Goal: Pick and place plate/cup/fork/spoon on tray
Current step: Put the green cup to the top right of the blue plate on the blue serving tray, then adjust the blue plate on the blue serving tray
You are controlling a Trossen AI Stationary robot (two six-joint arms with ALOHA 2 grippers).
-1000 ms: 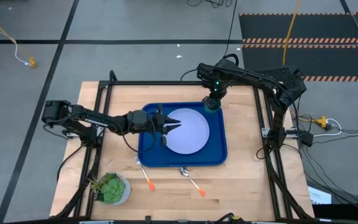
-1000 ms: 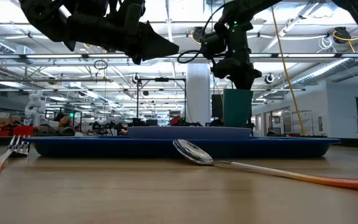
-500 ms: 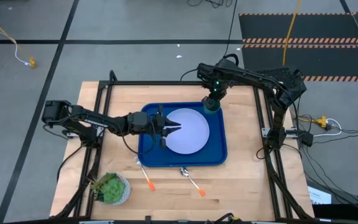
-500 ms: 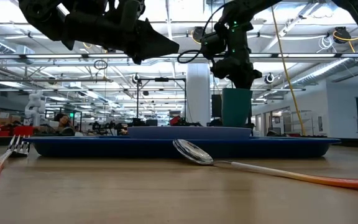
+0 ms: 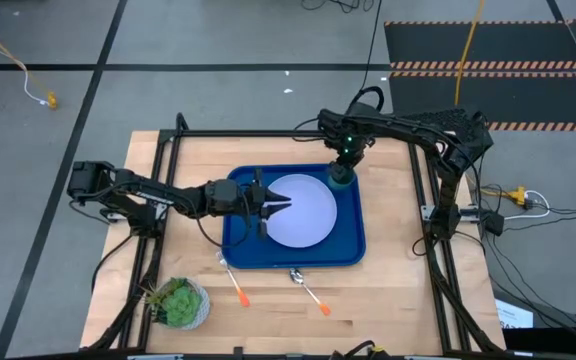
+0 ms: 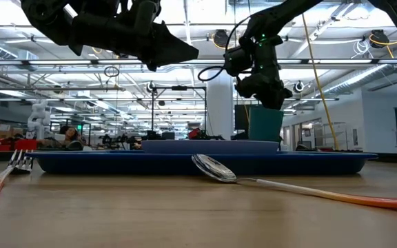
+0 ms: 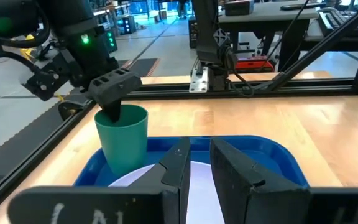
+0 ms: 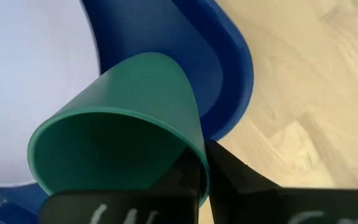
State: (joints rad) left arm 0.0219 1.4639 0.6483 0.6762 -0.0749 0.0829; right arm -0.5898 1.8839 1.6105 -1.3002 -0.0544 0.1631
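Right gripper (image 5: 342, 172) pinches the cup (image 5: 341, 176) rim, one finger inside, over the tray (image 5: 353, 245) far corner beside the plate (image 5: 303, 212). Left gripper (image 5: 280, 204) above plate, fingers slightly parted, empty.

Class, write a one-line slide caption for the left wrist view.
Right gripper holds the cup over the tray, beside the plate.

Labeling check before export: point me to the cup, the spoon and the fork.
cup (image 6: 265, 124), low view, middle of its green side wall.
spoon (image 6: 214, 167), low view, on its silver bowl.
fork (image 5: 239, 292), high view, on its orange handle.
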